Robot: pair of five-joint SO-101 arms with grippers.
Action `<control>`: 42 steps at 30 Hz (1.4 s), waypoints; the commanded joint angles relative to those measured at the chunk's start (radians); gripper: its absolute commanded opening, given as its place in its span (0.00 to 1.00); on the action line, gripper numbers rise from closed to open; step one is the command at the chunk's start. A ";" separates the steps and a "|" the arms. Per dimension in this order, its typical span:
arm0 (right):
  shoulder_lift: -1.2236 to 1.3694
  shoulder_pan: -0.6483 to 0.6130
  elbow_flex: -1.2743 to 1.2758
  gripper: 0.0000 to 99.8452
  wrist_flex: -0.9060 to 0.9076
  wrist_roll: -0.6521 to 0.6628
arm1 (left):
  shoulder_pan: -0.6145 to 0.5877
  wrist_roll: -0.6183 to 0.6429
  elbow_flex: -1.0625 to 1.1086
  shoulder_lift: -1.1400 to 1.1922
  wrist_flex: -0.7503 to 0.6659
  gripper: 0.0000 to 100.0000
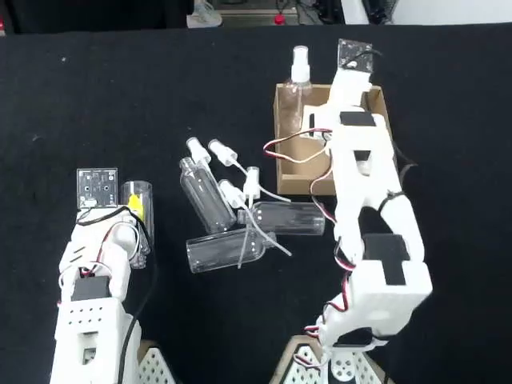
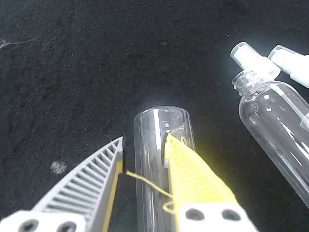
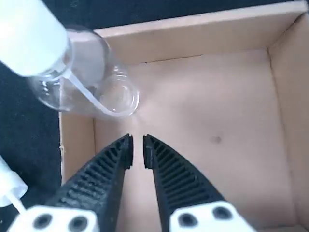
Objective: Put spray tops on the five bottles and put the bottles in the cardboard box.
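Observation:
My left gripper [image 2: 144,140], with one grey and one yellow finger, is partly open by a clear bottle without a top [image 2: 161,164] at the table's near left [image 1: 138,220]. The right gripper [image 3: 136,145] hangs inside the cardboard box [image 3: 217,111], its black fingers nearly touching with nothing between them. In the box's corner stands a capped bottle [image 3: 82,82], also seen in the high view [image 1: 298,84]. Three topless bottles lie mid-table [image 1: 204,194] [image 1: 224,250] [image 1: 288,218], with several loose spray tops [image 1: 222,152] around them.
The right arm [image 1: 360,160] stretches over the cardboard box [image 1: 282,152] at the back right and hides much of it. Bare black table [image 1: 96,96] lies to the left and at the back. One lying bottle [image 2: 275,121] is close to my left gripper.

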 commanded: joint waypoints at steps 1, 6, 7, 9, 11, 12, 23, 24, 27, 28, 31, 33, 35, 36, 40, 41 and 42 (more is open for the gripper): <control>-0.004 -0.029 -0.005 0.01 -0.044 -0.011 | 0.002 -0.009 -0.008 -0.009 -0.017 0.15; 0.035 -0.052 0.002 0.01 -0.072 -0.012 | 0.002 -0.009 -0.010 -0.009 -0.017 0.15; 0.044 -0.060 0.002 0.01 -0.078 -0.012 | 0.002 -0.009 -0.010 -0.009 -0.017 0.15; 0.065 -0.068 0.008 0.01 -0.115 -0.012 | 0.002 -0.009 -0.010 -0.009 -0.017 0.15; 0.084 -0.066 0.007 0.01 -0.144 -0.012 | 0.002 -0.009 -0.010 -0.009 -0.017 0.15; 0.090 -0.063 0.004 0.01 -0.157 -0.012 | 0.002 -0.009 -0.010 -0.009 -0.017 0.15; 0.104 -0.066 0.010 0.01 -0.249 -0.018 | 0.002 -0.009 -0.010 -0.009 -0.017 0.15; 0.104 -0.066 0.010 0.01 -0.249 -0.018 | 0.002 -0.009 -0.010 -0.009 -0.017 0.15; 0.104 -0.066 0.010 0.01 -0.249 -0.018 | 0.002 -0.009 -0.010 -0.009 -0.017 0.15; 0.104 -0.066 0.010 0.01 -0.249 -0.018 | 0.002 -0.009 -0.010 -0.009 -0.017 0.15; 0.104 -0.066 0.012 0.01 -0.247 -0.018 | 0.002 -0.009 -0.010 -0.009 -0.017 0.15; 0.104 -0.068 0.022 0.01 -0.250 -0.018 | 0.002 -0.009 -0.010 -0.009 -0.017 0.15; 0.094 -0.068 0.036 0.01 -0.245 -0.018 | 0.002 -0.009 -0.010 -0.009 -0.017 0.15; 0.088 -0.064 0.039 0.01 -0.230 -0.018 | 0.002 -0.009 -0.010 -0.009 -0.017 0.15; 0.008 -0.066 0.031 0.01 -0.110 -0.020 | 0.002 -0.008 -0.008 -0.009 -0.017 0.15; -0.019 -0.068 0.036 0.01 -0.094 -0.020 | 0.002 -0.008 -0.008 -0.009 -0.017 0.15; -0.045 -0.068 0.038 0.01 -0.072 -0.020 | 0.002 -0.008 -0.008 -0.009 -0.017 0.15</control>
